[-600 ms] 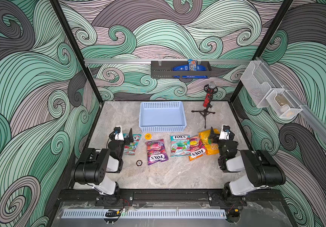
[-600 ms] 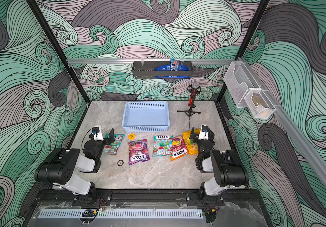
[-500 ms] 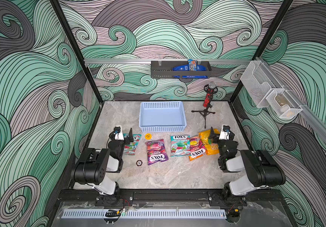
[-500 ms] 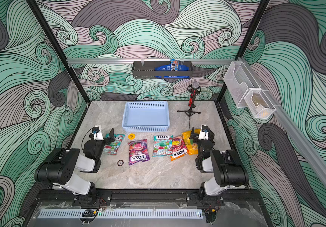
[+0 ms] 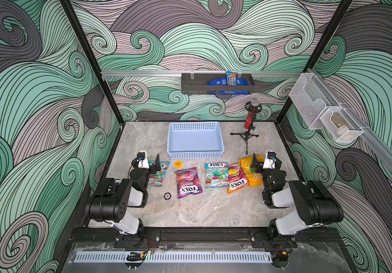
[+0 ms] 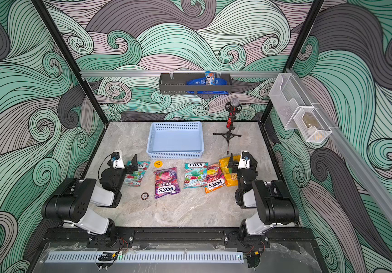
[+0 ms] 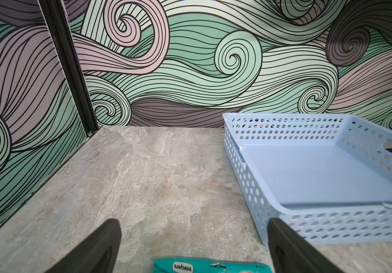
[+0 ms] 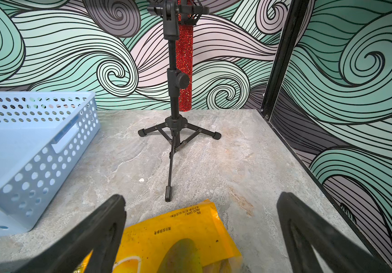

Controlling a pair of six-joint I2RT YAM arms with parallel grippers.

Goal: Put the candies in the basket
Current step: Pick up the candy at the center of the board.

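Status: nothing in the basket (image 5: 196, 154) yet. It sits empty, centred toward the bench's (image 5: 202, 208) back edge. All five candies lie in a row in front of it.

Left gripper (image 7: 193, 223): jaws wide, nothing held, placed over the left teal bag (image 5: 160, 175) near the left edge. The wrist view shows the bag's end seam between the fingers. Whether they touch it I cannot tell.

Yellow disc (image 5: 178, 163) lies just right of that bag. Not a candy, so leave it. Purple bag (image 5: 187, 183) lies apart from its neighbours. Mid teal bag (image 5: 216, 176), red bag (image 5: 236, 179) and yellow bag (image 5: 251, 179) lie edge to edge, with the red one touching both.

Right gripper (image 8: 202, 196): jaws wide, empty, over the yellow bag's far end near the right edge. Mic stand (image 5: 247, 137) is behind it, one foot just beyond the bag.

Step in hand, my reading: first pick, with one arm staged at each end of the row.

Next move calls for lowering onto a bag's edge and pinching the seam, since flat glossy film may slip. Then lift above the basket wall before carrying over. The right arm should keep clear of the stand leg, and the touching red bag may drag along.
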